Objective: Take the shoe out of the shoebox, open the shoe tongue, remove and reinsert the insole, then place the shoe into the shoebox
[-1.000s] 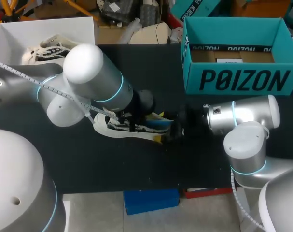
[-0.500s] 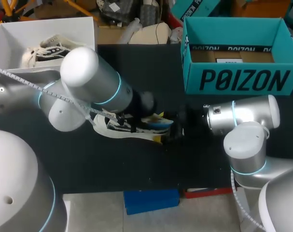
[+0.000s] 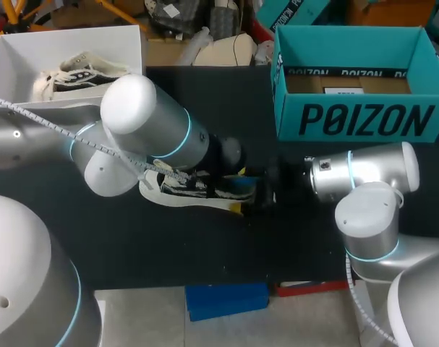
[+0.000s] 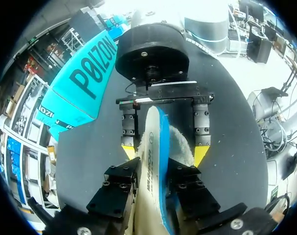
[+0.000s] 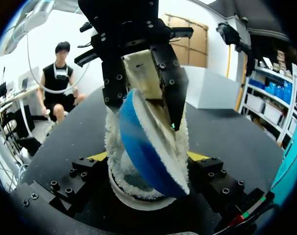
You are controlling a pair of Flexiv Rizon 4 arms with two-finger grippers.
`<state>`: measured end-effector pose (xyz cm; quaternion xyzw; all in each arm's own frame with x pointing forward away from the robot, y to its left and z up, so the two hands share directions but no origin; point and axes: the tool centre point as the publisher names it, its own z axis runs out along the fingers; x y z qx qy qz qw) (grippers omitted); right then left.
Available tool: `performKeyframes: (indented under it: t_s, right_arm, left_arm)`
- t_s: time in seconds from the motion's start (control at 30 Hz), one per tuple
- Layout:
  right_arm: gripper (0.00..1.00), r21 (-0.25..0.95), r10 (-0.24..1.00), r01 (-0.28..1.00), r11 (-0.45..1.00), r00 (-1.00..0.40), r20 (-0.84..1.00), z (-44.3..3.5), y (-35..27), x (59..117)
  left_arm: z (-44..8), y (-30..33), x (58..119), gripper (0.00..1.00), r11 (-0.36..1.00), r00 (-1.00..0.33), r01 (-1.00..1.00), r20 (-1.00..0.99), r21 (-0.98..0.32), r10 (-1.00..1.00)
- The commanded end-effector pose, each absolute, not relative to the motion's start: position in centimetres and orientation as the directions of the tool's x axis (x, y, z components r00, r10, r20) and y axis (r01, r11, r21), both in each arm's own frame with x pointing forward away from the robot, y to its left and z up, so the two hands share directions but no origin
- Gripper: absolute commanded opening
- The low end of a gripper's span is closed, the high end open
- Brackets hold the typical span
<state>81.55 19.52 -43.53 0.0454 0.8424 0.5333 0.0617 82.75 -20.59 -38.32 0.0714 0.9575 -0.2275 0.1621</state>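
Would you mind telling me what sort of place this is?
Probably a robotics lab bench: the left arm and right arm handle a shoe and its insole on a black table, beside a teal shoebox and a white bin holding another shoe.

Bright, even overhead light; soft shadows

Left gripper (image 4: 152,190) clamped on the insole (image 4: 150,161), which stands edge-on (blue edge, white face). Right gripper (image 4: 164,153) faces it, yellow tips either side of the shoe (image 4: 180,144) at its fleecy heel. Teal shoebox (image 4: 84,88) sits beside them on the black table (image 4: 89,156).
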Motion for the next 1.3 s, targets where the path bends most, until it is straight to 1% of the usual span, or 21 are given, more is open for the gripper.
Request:
performKeyframes:
  t_s: [0.03,0.1,0.17,0.2,0.23,0.37,0.47,0.8,1.07,1.23,1.3]
  right_arm:
    - [0.0,0.904,0.143,0.012,0.427,-0.988,-0.055,-43.6,19.6,81.5]
    - [0.0,0.904,0.143,0.012,0.427,-0.988,-0.055,-43.6,19.6,81.5]
    - [0.0,0.904,0.143,0.012,0.427,-0.988,-0.055,-43.6,19.6,81.5]
    - [0.0,0.904,0.143,0.012,0.427,-0.988,-0.055,-43.6,19.6,81.5]
    - [0.0,0.904,0.143,0.012,0.427,-0.988,-0.055,-43.6,19.6,81.5]
    - [0.0,0.904,0.143,0.012,0.427,-0.988,-0.055,-43.6,19.6,81.5]
    - [0.0,0.904,0.143,0.012,0.427,-0.988,-0.055,-43.6,19.6,81.5]
    - [0.0,0.904,0.143,0.012,0.427,-0.988,-0.055,-43.6,19.6,81.5]
    - [0.0,0.904,0.143,0.012,0.427,-0.988,-0.055,-43.6,19.6,81.5]
    - [0.0,0.904,0.143,0.012,0.427,-0.988,-0.055,-43.6,19.6,81.5]
    - [0.0,0.904,0.143,0.012,0.427,-0.988,-0.055,-43.6,19.6,81.5]
  left_arm:
    - [-38.6,-21.3,82.7,0.29,0.885,-0.936,0.219,-0.343,-0.41,0.073]
    - [-38.7,-21.4,82.6,0.29,0.886,-0.936,0.222,-0.343,-0.406,0.077]
    - [-38.7,-21.5,82.6,0.24,0.887,-0.936,0.223,-0.342,-0.404,0.08]
    - [-38.7,-21.6,82.6,0.07,0.887,-0.936,0.224,-0.342,-0.404,0.081]
    - [-38.6,-21.6,82.6,0.0,0.887,-0.936,0.225,-0.341,-0.403,0.082]
    - [-38.1,-21.3,82.1,0.0,0.882,-0.937,0.234,-0.338,-0.409,0.092]
    - [-37.2,-20.7,81.5,0.0,0.852,-0.949,0.242,-0.295,-0.464,0.109]
    - [-31.9,-20.5,78.8,0.0,0.761,-0.949,0.281,-0.288,-0.585,0.128]
    - [-25.3,-22.5,76.5,0.0,0.621,-0.963,0.267,-0.223,-0.737,0.149]
    - [-20.5,-23.6,75.2,0.0,0.564,-0.962,0.273,-0.216,-0.779,0.168]
    - [-18.4,-23.8,75.2,0.0,0.518,-0.966,0.254,-0.183,-0.817,0.185]
